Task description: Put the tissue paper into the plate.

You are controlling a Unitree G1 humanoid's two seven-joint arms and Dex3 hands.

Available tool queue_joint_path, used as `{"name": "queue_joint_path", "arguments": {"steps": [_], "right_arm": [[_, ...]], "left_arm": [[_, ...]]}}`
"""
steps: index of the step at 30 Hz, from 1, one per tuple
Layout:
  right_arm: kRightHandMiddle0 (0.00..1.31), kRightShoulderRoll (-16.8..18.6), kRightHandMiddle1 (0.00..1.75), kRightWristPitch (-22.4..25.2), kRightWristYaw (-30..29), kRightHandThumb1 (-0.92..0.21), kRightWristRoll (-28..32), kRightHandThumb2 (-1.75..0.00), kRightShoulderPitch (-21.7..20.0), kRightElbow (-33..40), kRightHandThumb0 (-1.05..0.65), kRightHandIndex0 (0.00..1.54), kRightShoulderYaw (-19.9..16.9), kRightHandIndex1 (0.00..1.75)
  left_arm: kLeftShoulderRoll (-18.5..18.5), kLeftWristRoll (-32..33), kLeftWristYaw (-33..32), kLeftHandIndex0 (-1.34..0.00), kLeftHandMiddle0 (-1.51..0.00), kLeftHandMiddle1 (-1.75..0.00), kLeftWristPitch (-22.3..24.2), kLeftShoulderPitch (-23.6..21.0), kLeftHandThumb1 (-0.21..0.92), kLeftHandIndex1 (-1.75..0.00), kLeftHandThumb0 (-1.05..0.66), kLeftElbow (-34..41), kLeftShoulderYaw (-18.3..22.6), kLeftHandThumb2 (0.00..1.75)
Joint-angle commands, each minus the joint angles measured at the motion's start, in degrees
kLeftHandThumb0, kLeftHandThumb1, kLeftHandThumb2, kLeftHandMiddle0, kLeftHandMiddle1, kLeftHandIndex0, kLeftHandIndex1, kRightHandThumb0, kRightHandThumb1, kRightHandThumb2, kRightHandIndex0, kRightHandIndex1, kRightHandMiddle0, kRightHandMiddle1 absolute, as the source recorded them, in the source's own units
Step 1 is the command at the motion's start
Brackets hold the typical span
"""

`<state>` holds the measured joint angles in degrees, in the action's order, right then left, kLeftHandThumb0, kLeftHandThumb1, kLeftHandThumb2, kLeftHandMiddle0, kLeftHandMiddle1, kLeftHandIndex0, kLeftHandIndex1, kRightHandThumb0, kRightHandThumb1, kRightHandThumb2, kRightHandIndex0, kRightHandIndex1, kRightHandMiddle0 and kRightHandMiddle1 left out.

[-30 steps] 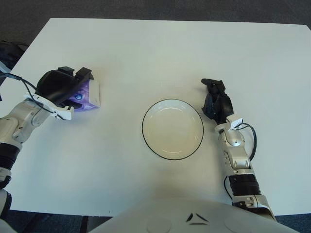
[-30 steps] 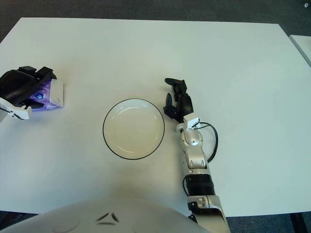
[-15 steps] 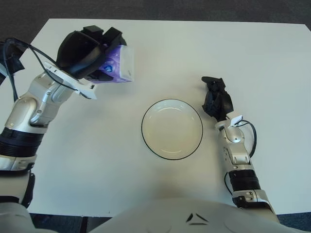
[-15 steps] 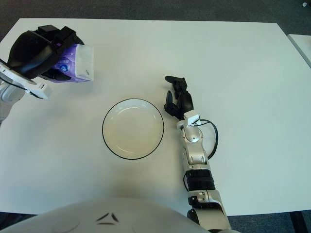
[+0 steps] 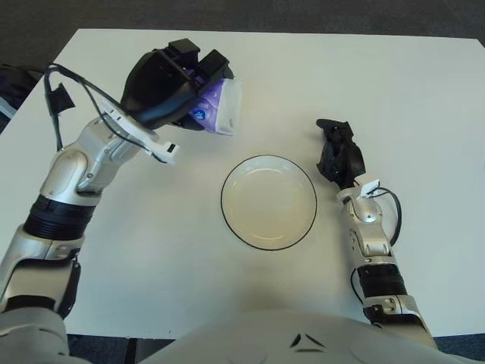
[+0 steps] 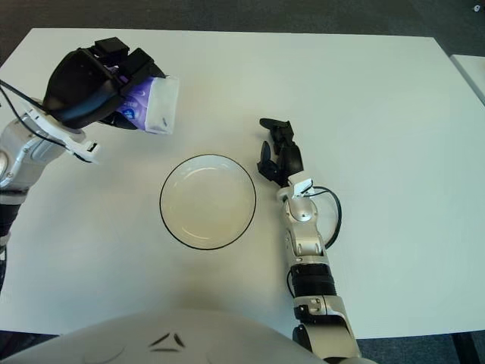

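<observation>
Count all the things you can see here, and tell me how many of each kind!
Tissue packs: 1, purple, held in the left robot hand
Plates: 1
Tables: 1
Robot hands: 2, counting the right robot hand
Total: 5

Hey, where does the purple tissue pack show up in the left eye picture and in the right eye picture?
Left eye view: the tissue pack is upper left of centre, held in the left robot hand.
Right eye view: the pack sits nearer the left edge, same grasp.
Shared landmark: the black-rimmed plate, down and to the right of the pack in both views.
</observation>
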<state>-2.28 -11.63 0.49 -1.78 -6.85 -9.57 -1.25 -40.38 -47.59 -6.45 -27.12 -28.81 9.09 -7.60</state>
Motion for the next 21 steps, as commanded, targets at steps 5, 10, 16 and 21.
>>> {"name": "queue_joint_path", "arguments": {"steps": [5, 10, 16, 21], "right_arm": [[0.00, -0.51, 1.11, 4.31, -0.87, -0.92, -0.98, -0.89, 4.27, -6.70, -0.60, 0.36, -0.08, 0.27], [0.00, -0.37, 1.14, 4.03, -1.72, -0.92, -1.15, -0.89, 4.15, -6.92, -0.59, 0.32, -0.10, 0.37], [0.01, 0.00, 1.18, 3.87, -2.74, -0.92, -1.87, -0.87, 4.40, -6.38, -0.56, 0.26, 0.28, 0.58], [0.00, -0.06, 1.11, 3.78, -3.98, -0.92, -3.03, -0.89, 4.44, -6.42, -0.53, 0.24, 0.79, 0.63]], "left_arm": [[3.84, 2.93, 3.76, -0.67, -1.23, -1.75, -2.38, -2.47, 0.23, -1.75, -0.50, 4.96, -2.23, 1.42], [6.74, 8.56, 12.03, -0.68, -1.22, -1.75, -1.22, -4.19, 0.23, -1.75, -0.50, 6.16, -6.01, 1.42], [6.74, 15.09, 22.72, -0.65, -1.21, -1.75, -0.95, -5.92, 0.26, -1.75, -0.49, 7.29, -8.39, 1.39], [7.69, 13.50, 24.08, -0.62, -1.20, -1.75, -4.27, -2.63, 0.29, -1.75, -0.47, 9.57, -10.15, 1.34]]}}
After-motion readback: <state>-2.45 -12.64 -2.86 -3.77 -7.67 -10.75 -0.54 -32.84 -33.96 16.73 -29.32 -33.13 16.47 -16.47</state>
